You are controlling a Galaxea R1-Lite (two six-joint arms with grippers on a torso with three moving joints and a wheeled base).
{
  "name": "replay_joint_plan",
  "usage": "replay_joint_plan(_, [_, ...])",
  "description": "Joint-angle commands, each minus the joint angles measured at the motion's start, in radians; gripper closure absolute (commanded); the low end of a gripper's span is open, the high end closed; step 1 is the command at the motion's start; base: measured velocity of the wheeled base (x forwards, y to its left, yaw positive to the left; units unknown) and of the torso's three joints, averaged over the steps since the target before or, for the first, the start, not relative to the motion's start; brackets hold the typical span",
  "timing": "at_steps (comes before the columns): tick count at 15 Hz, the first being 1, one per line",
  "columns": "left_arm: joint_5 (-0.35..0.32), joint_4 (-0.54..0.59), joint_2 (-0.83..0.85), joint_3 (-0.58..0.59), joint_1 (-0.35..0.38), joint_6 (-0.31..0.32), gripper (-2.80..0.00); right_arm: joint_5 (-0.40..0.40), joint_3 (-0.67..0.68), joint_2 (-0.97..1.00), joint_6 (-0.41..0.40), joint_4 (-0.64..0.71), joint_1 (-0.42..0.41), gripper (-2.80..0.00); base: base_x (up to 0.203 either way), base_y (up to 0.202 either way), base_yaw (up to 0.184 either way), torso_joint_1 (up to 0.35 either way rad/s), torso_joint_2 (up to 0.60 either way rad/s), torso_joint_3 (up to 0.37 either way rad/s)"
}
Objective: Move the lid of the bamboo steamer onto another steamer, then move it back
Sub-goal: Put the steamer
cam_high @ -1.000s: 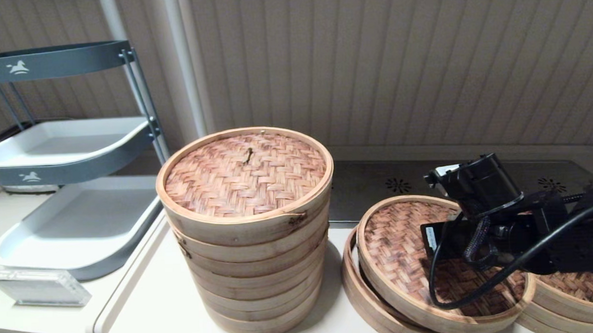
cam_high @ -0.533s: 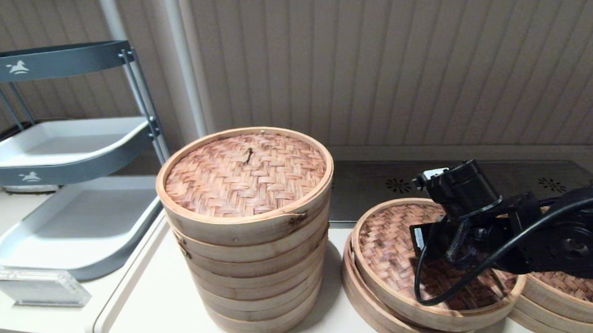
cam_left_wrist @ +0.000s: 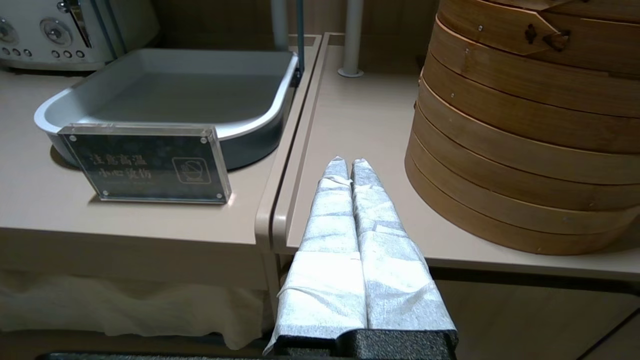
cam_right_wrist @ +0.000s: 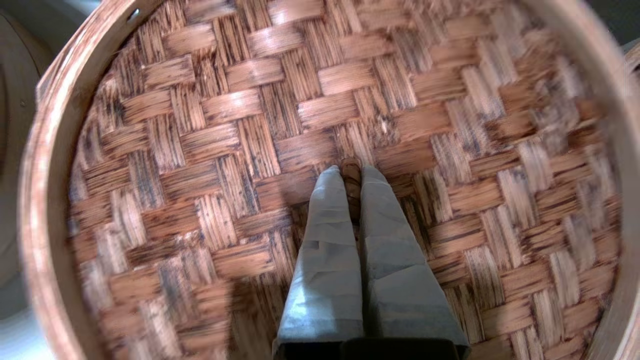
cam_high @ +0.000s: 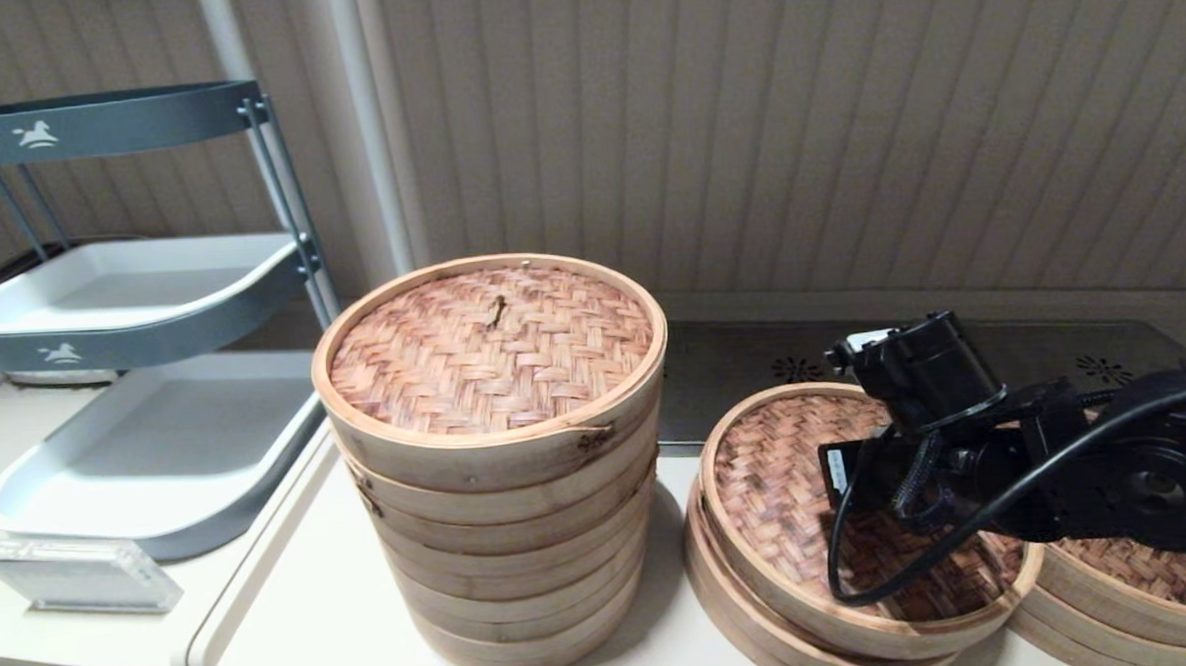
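Note:
The bamboo steamer lid (cam_high: 775, 485), dark-brown woven with a pale hoop rim, hangs tilted just above the low steamer ring (cam_high: 706, 573) at the right of the counter. The lid covers the ring's inside. My right gripper (cam_right_wrist: 351, 169) is shut on the small dark knot (cam_right_wrist: 351, 180) at the centre of the lid (cam_right_wrist: 200, 150). In the head view the black right wrist (cam_high: 942, 413) hides the fingers. My left gripper (cam_left_wrist: 348, 162) is parked, shut and holding nothing, low at the counter's front edge beside the tall steamer.
The tall many-tiered pale steamer (cam_high: 501, 517) with a lighter reddish-tan lid (cam_high: 492, 347) stands left of the ring. Another lidded steamer (cam_high: 1145, 589) touches the far right edge. A grey tiered tray rack (cam_high: 141, 293) and a clear sign (cam_high: 73, 576) sit at the left.
My right arm has carried the tilted lid a little to the left, over the low ring. The left arm has not moved.

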Motion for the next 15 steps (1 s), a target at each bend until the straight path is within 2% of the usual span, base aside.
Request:
replay_joint_plan(1, [-0.001, -0.001, -0.002, 0.025, 0.0, 0.0, 0.0, -0.005, -0.005, -0.015, 0.002, 0.0, -0.001, 0.0, 0.0, 0.0, 0.0, 0.0, 0.0, 0.0])
replay_joint_plan(15, [0.0, -0.001, -0.002, 0.025, 0.002, 0.0, 0.0, -0.011, -0.014, -0.005, 0.004, 0.002, 0.008, 0.0, 0.0, 0.0, 0.0, 0.0, 0.0, 0.0])
